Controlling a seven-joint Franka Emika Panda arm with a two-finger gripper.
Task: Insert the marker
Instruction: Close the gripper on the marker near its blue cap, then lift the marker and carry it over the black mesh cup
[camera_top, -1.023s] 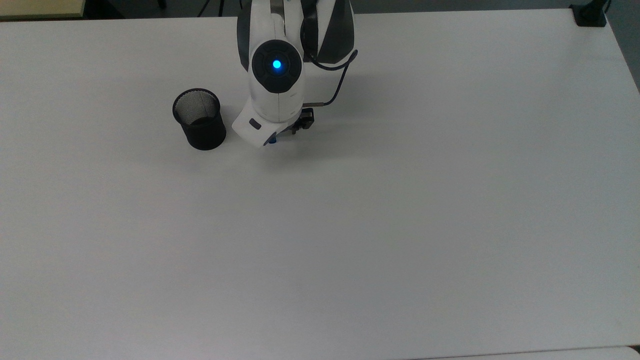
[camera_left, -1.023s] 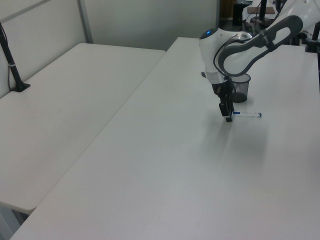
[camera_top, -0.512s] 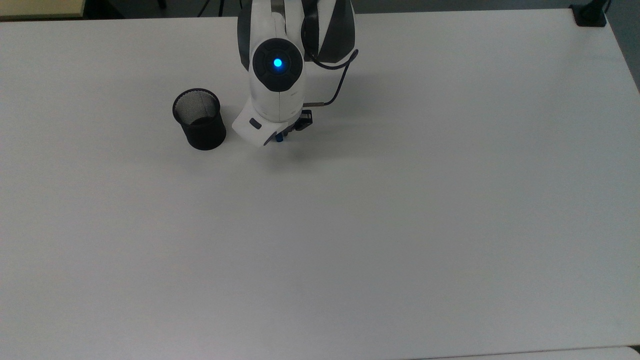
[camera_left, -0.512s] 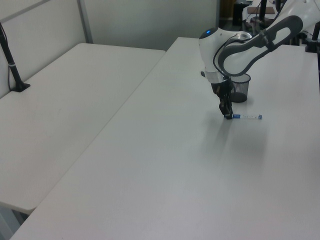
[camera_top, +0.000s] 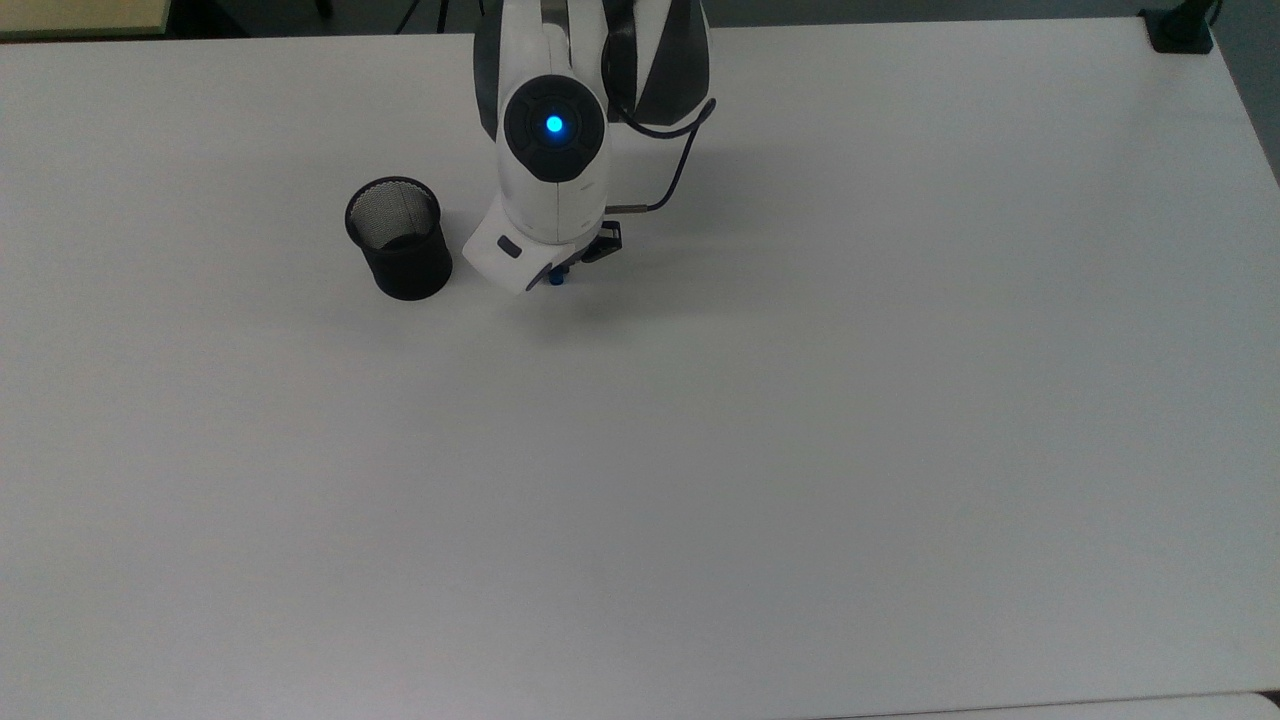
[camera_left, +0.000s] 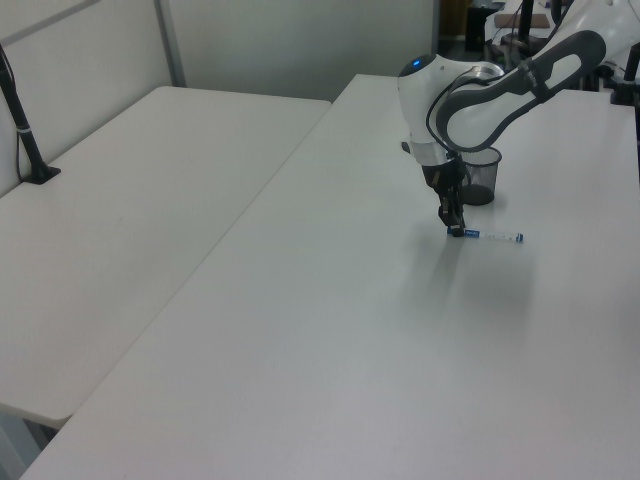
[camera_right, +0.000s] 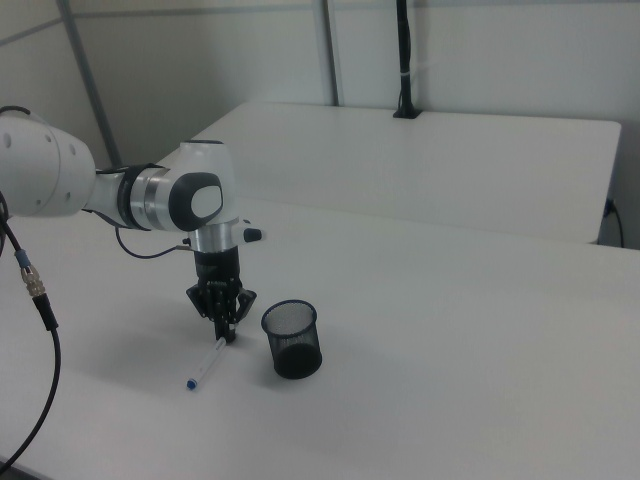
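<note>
One slim white-barrelled marker with blue ends (camera_right: 208, 366) lies flat on the white table (camera_right: 450, 380), nearest the right view's camera. At its far end the single black two-finger gripper (camera_right: 228, 331) reaches down, fingers seemingly drawn in around the marker's tip, though whether they grip it cannot be told. Just beside it, on the right view's right, one black mesh cup (camera_right: 291, 339) stands upright.

One marker (camera_right: 207, 365), one mesh cup (camera_right: 291, 339), one arm (camera_right: 150, 200)
</note>
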